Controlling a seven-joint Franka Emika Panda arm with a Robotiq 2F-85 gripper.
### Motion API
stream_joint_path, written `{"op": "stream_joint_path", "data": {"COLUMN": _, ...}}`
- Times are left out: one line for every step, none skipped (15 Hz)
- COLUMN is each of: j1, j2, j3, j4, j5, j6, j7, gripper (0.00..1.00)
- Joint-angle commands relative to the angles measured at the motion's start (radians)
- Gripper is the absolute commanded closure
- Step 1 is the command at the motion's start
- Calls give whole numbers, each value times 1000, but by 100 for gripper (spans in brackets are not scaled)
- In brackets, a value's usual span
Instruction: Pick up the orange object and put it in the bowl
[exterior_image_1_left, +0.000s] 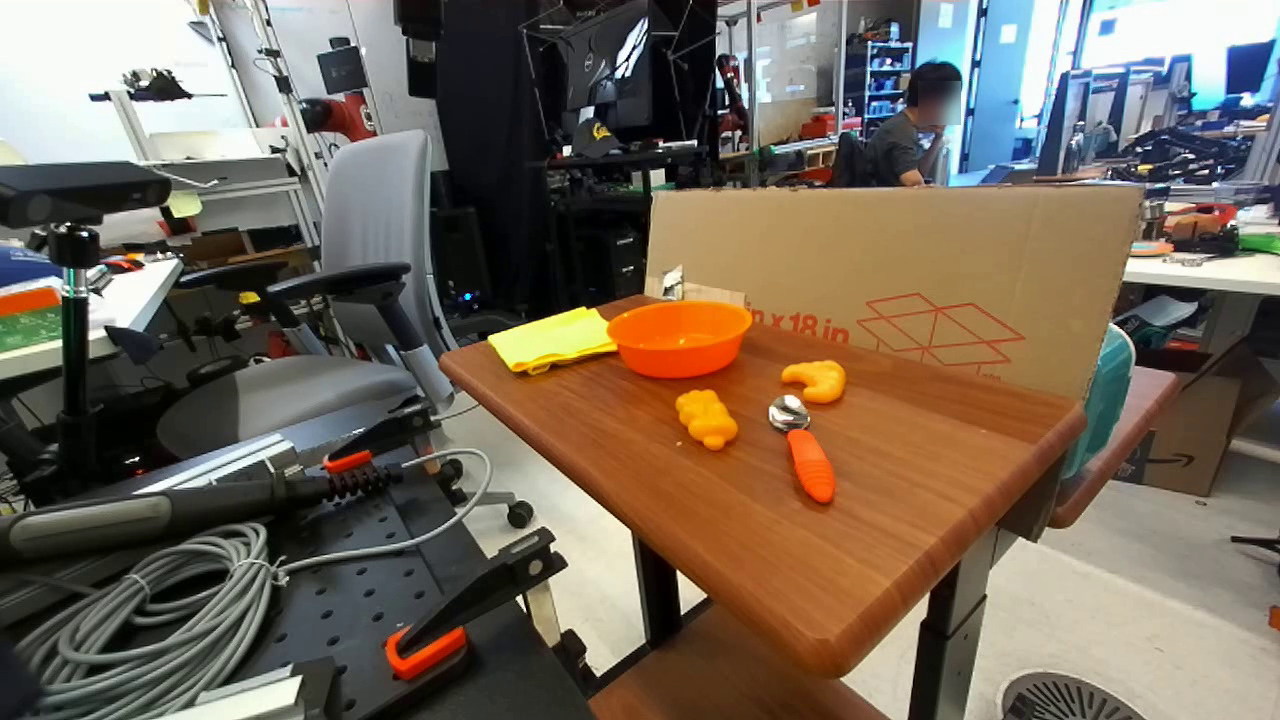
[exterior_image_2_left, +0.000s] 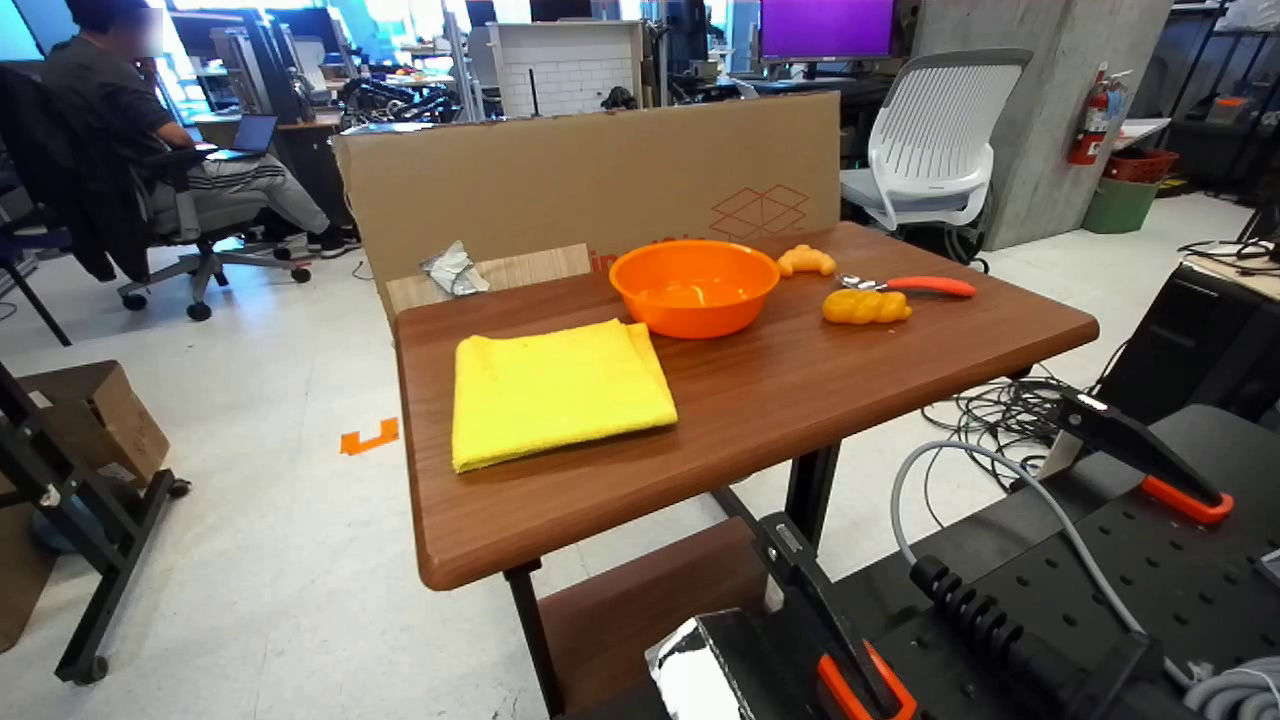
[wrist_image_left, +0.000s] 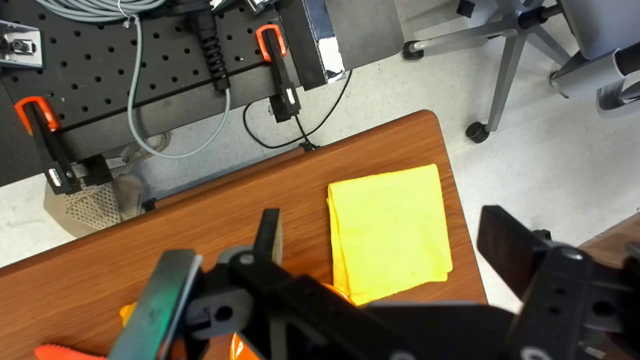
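Lump (exterior_image_1_left: 707, 420) lying on the tabletop (exterior_image_1_left: 920, 480), outside the bowl (exterior_image_1_left: 680, 348); end effector (wrist_image_left: 381, 232) holding its fingers well apart.

In both exterior views the lump is sitting near the spoon (exterior_image_1_left: 808, 458), apart from the bowl. The curved piece (exterior_image_1_left: 824, 384) is lying close by the spoon's metal end. The bowl is standing upright, folded cloth (exterior_image_2_left: 560, 390) lying just beside it; cardboard (exterior_image_1_left: 780, 240) is rising along one edge. In the wrist view the cloth is showing between the fingers, the end effector is hiding most of the bowl, and the spoon's handle is showing low at left.
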Motion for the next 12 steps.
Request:
{"op": "stream_joint_path", "data": {"j1": -8, "j2": 0, "j3": 7, "j4": 1, "j5": 2, "j6": -2, "j7": -2, "gripper": 0}}
{"op": "stream_joint_path", "data": {"j1": -8, "j2": 0, "j3": 7, "j4": 1, "j5": 2, "j6": -2, "j7": -2, "gripper": 0}}
{"op": "stream_joint_path", "data": {"j1": -8, "j2": 0, "j3": 7, "j4": 1, "j5": 2, "j6": -2, "j7": -2, "gripper": 0}}
{"op": "stream_joint_path", "data": {"j1": -8, "j2": 0, "j3": 7, "j4": 1, "j5": 2, "j6": -2, "j7": -2, "gripper": 0}}
{"op": "stream_joint_path", "data": {"j1": -8, "j2": 0, "j3": 7, "j4": 1, "j5": 2, "j6": -2, "j7": -2, "gripper": 0}}
{"op": "stream_joint_path", "data": {"j1": -8, "j2": 0, "j3": 7, "j4": 1, "j5": 2, "j6": -2, "j7": -2, "gripper": 0}}
{"op": "stream_joint_path", "data": {"j1": -10, "j2": 2, "j3": 13, "j4": -6, "j5": -14, "j6": 21, "j7": 3, "gripper": 0}}
{"op": "stream_joint_path", "data": {"j1": -10, "j2": 3, "j3": 16, "j4": -10, "j5": -23, "j6": 36, "j7": 0, "gripper": 0}}
{"op": "stream_joint_path", "data": {"j1": -11, "j2": 4, "j3": 18, "j4": -14, "j5": -36, "j6": 58, "j7": -1, "gripper": 0}}
{"op": "stream_joint_path", "data": {"j1": -12, "j2": 6, "j3": 20, "j4": -18, "j5": -48, "j6": 79, "j7": -3, "gripper": 0}}
{"op": "stream_joint_path", "data": {"j1": -14, "j2": 9, "j3": 21, "j4": -22, "j5": -61, "j6": 106, "j7": -3, "gripper": 0}}
{"op": "stream_joint_path", "data": {"j1": -16, "j2": 14, "j3": 22, "j4": -26, "j5": -81, "j6": 132, "j7": -5, "gripper": 0}}
